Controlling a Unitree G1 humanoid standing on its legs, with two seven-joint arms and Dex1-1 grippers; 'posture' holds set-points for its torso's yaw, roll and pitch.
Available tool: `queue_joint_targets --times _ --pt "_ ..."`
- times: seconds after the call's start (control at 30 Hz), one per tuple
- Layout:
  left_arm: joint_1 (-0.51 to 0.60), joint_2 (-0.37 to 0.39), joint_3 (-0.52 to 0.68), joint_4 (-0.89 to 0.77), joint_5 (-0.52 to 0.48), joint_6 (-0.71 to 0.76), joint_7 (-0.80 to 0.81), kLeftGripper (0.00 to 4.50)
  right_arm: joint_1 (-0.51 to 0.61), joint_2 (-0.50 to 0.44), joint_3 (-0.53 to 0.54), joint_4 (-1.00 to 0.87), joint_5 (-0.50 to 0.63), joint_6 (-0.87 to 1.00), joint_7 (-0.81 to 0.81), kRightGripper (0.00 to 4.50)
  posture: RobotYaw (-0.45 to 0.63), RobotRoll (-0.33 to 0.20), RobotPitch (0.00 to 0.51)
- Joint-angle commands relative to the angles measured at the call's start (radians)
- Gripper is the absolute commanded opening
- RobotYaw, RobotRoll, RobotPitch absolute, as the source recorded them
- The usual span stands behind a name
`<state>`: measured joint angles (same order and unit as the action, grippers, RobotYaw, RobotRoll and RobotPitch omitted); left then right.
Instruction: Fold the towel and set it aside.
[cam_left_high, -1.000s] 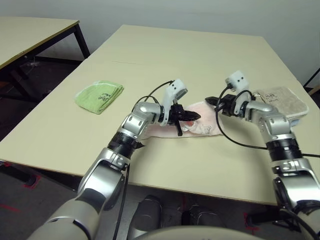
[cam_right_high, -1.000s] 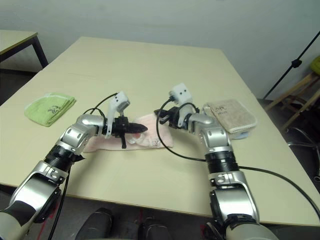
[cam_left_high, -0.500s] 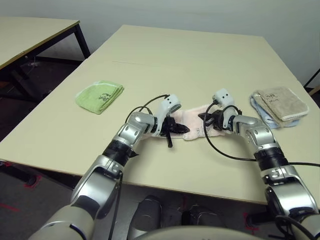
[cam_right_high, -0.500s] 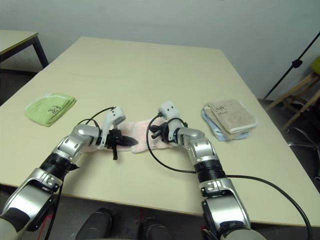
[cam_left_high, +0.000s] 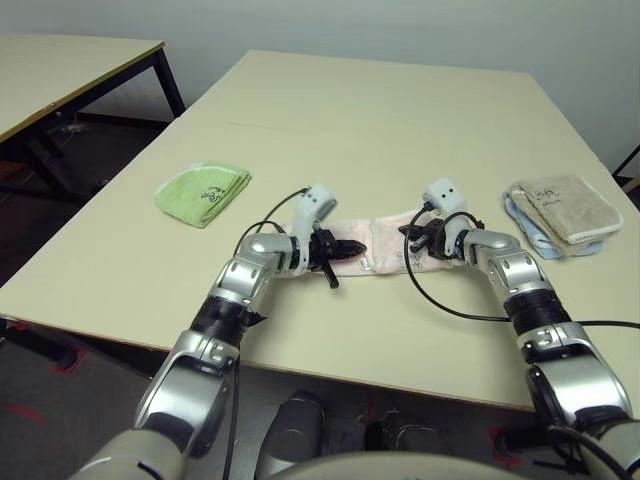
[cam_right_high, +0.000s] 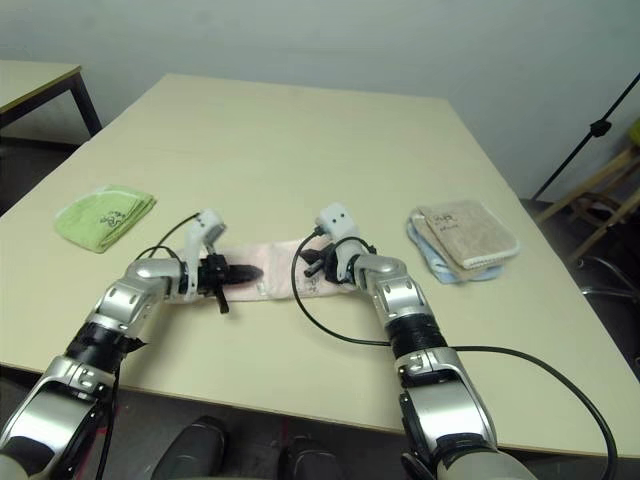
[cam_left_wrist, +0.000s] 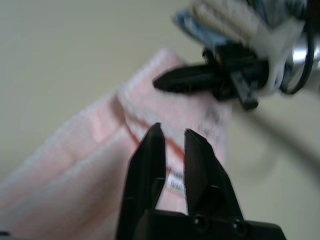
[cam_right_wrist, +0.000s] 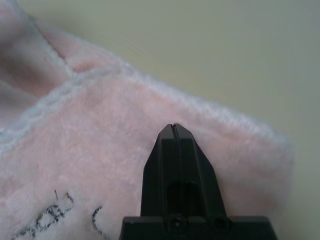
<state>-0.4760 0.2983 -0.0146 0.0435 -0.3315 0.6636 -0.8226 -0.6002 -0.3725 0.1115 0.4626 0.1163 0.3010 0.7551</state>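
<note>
The towel is laid out as a long pink strip across the near middle of the table, with its white edging seen along the folds. Dark embroidered marks and a small white tag are seen on its surface in the wrist views.

The left gripper is held low over the left part of the strip, pointing along it toward the right. Its jaws are parted by a narrow gap, and nothing is gripped between them; the towel lies just beyond and beneath the tips. The black fingers of the other arm are seen further along the strip in the left wrist view, with the stacked towels behind them.

The right gripper is set at the right end of the strip, pointing toward the left. Its jaws are pressed together with no gap, and the tips rest against the pink terry. Whether any cloth is pinched between them cannot be told.

A green towel lies folded well to the left of the strip, near the table's left edge. A beige towel is stacked on a blue towel well to the right, beyond the right arm. A second table stands at the far left of the room.
</note>
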Motion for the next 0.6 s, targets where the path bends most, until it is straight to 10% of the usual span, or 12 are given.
queue_joint_targets --times 0.03,0.23,0.37,0.6 --pt "0.068 0.010 0.177 -0.218 -0.141 0.267 0.147 2.29 -0.005 -0.046 -0.027 -0.067 0.025 -0.063 0.069 0.89 0.23 0.000 0.060" --pt "0.139 -0.012 0.476 -0.462 -0.344 0.693 0.333 4.45 -0.031 -0.149 -0.024 -0.110 0.044 -0.121 0.208 3.13 0.26 0.000 0.066" --pt "0.151 -0.120 0.630 -0.545 -0.426 0.930 0.396 4.50 -0.052 -0.218 -0.019 -0.137 0.060 -0.114 0.315 4.47 0.27 0.000 0.070" --pt "0.229 -0.189 0.642 -0.484 -0.578 0.951 0.606 4.50 -0.056 -0.301 -0.027 -0.177 0.083 -0.097 0.423 4.47 0.28 0.000 0.082"
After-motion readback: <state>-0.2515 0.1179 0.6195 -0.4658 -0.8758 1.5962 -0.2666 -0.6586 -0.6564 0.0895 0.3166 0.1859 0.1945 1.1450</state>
